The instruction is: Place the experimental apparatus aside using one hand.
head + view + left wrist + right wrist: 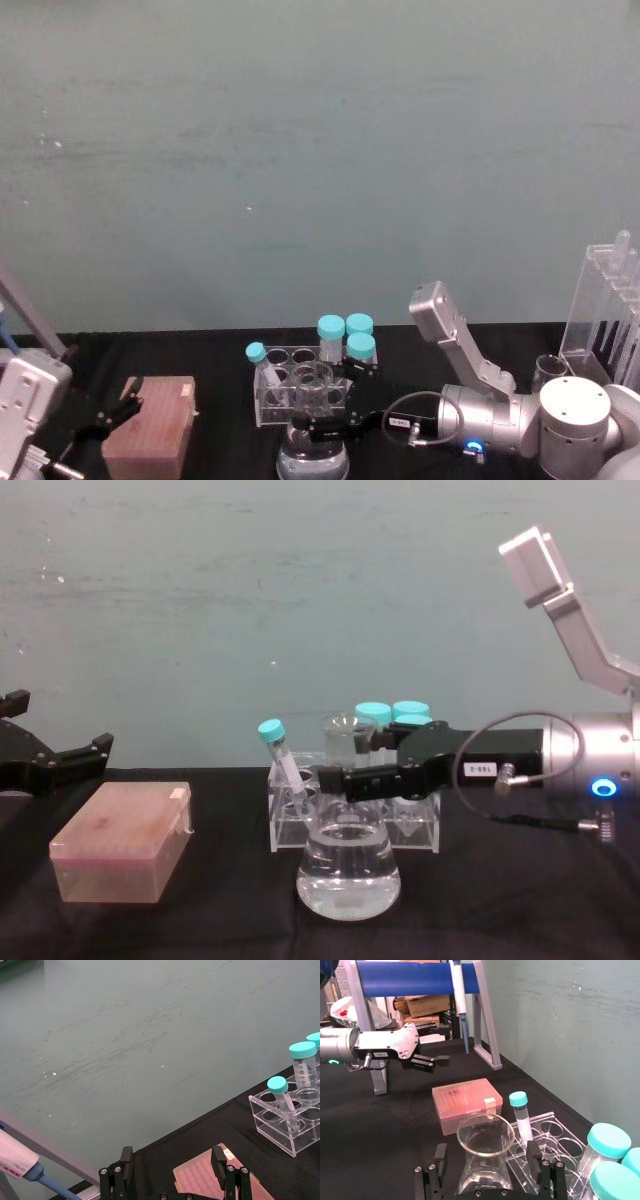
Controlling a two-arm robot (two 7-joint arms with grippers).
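The conical flask (348,870) with clear liquid stands on the black table in front of the low rack; in the head view the flask (312,462) is at the bottom centre. My right gripper (348,775), black with a white label on a silver arm, reaches in from the right and stands open, one finger on each side of the flask's neck (485,1135). In the right wrist view its fingers (533,1152) show small gaps to the glass. A tall acrylic rack of test tubes (608,300) and a small beaker (547,372) stand at the far right. My left gripper (172,1165) hangs open over the pinkish box.
A low clear rack with teal-capped tubes (385,715) stands right behind the flask. A pinkish translucent box (122,842) lies at the left. A pipette stand with a blue bar (400,972) rises at the left rear. A teal wall closes off the back.
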